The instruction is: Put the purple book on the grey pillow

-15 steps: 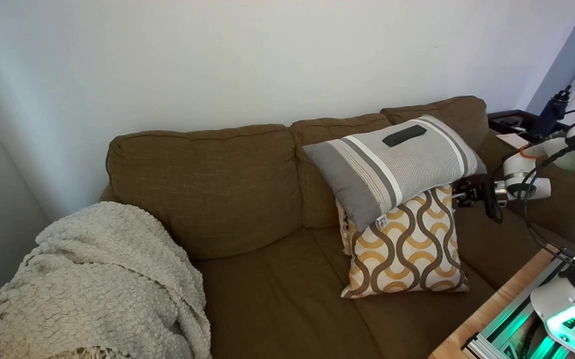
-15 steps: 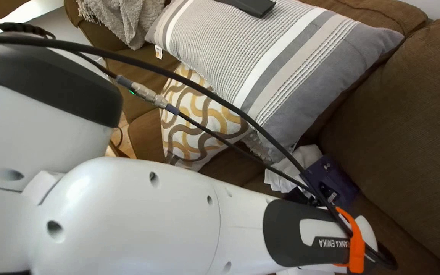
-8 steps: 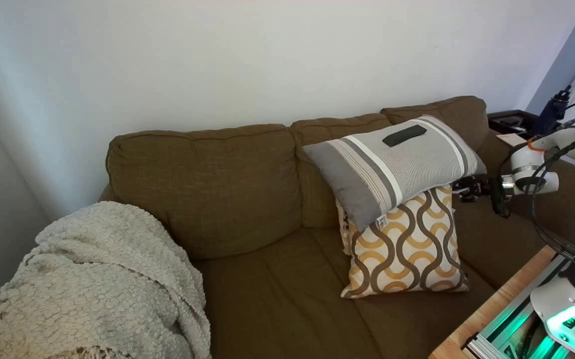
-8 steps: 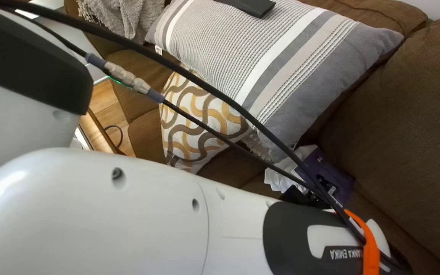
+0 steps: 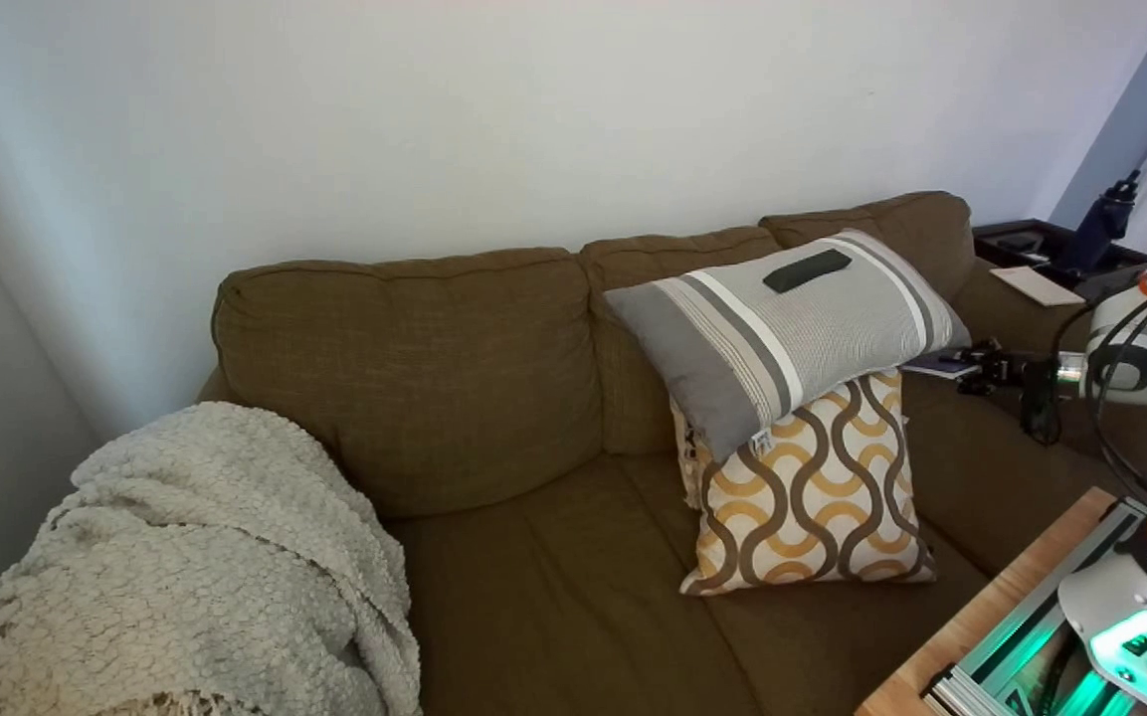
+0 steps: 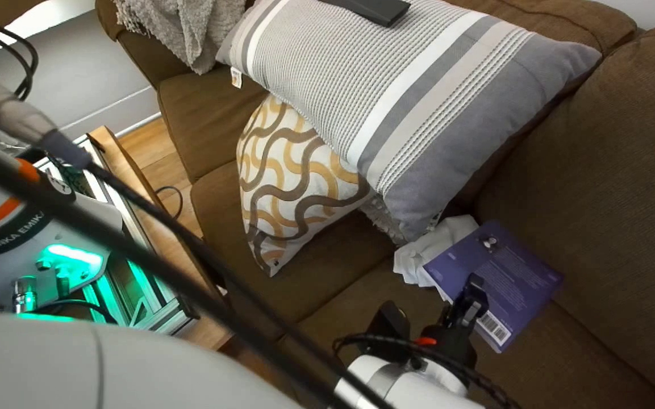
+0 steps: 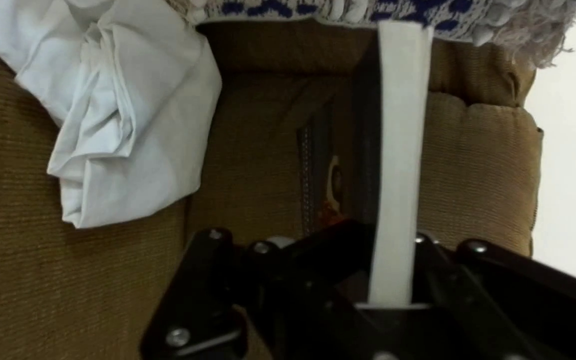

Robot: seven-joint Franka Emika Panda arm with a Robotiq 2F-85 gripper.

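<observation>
The purple book (image 6: pixel 523 284) lies flat in my gripper (image 6: pixel 472 307), one finger on its cover near the barcode. In an exterior view the book (image 5: pixel 939 366) shows as a thin dark slab left of the gripper (image 5: pixel 979 366), beside the grey pillow's right end. In the wrist view its white page edge (image 7: pixel 401 150) stands between the fingers, with the dark cover to its left. The grey pillow (image 5: pixel 822 323) rests on top of other cushions and also shows in an exterior view (image 6: pixel 327 62). Its stripes show in both exterior views.
A dark flat object (image 5: pixel 805 270) lies on the grey pillow. The wavy-patterned cushion (image 5: pixel 812 497) is under it. A white cloth (image 6: pixel 435 250) lies beside the book on the brown sofa. A light blanket (image 5: pixel 195 557) is at the far end. Cables (image 6: pixel 191 244) hang along the arm.
The gripper and the book have moved right in an exterior view, away from the grey pillow. The arm has drawn back, so more of the book shows. The pillows have not moved.
</observation>
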